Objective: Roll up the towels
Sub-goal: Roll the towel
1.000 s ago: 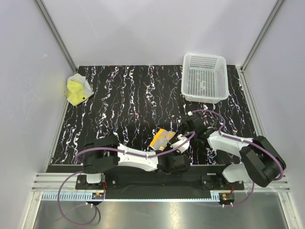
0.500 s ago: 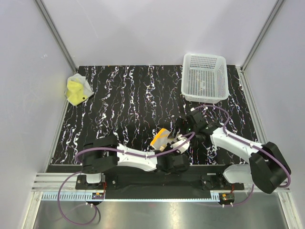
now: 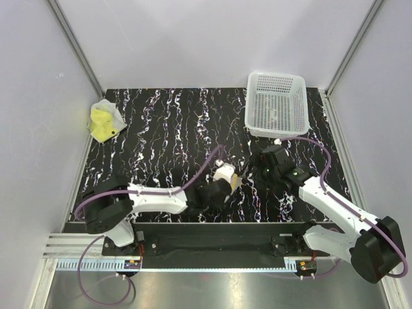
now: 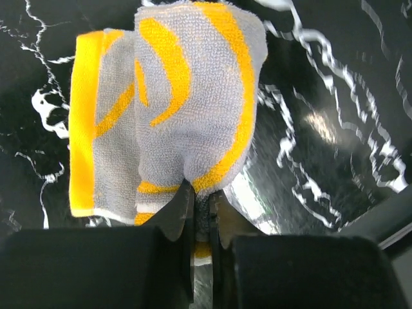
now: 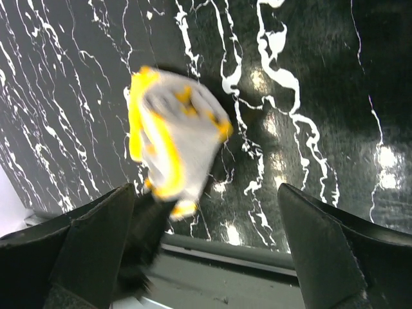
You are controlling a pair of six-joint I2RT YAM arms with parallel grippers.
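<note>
A rolled orange towel [image 4: 187, 96], showing its grey-white side with orange squiggles, is pinched at its lower end by my left gripper [image 4: 201, 201], which is shut on it. From above, the roll [image 3: 224, 174] sits at the tip of the left gripper [image 3: 220, 185] near the table's front middle. My right gripper [image 5: 212, 251] is open, a short way to the right of the roll [image 5: 174, 141] and not touching it; from above it [image 3: 256, 168] hovers beside the roll. The yellow towel [image 3: 103, 121] lies crumpled at the back left corner.
A white perforated basket [image 3: 298, 84] stands at the back right. The black marbled table [image 3: 167, 135] ends in a front rail [image 5: 257, 257] close below both grippers. Grey walls close in the left, right and back sides.
The right gripper opened, let go of the towel and drew back to the right. The left arm swung its elbow leftward and carried the roll slightly back and right.
</note>
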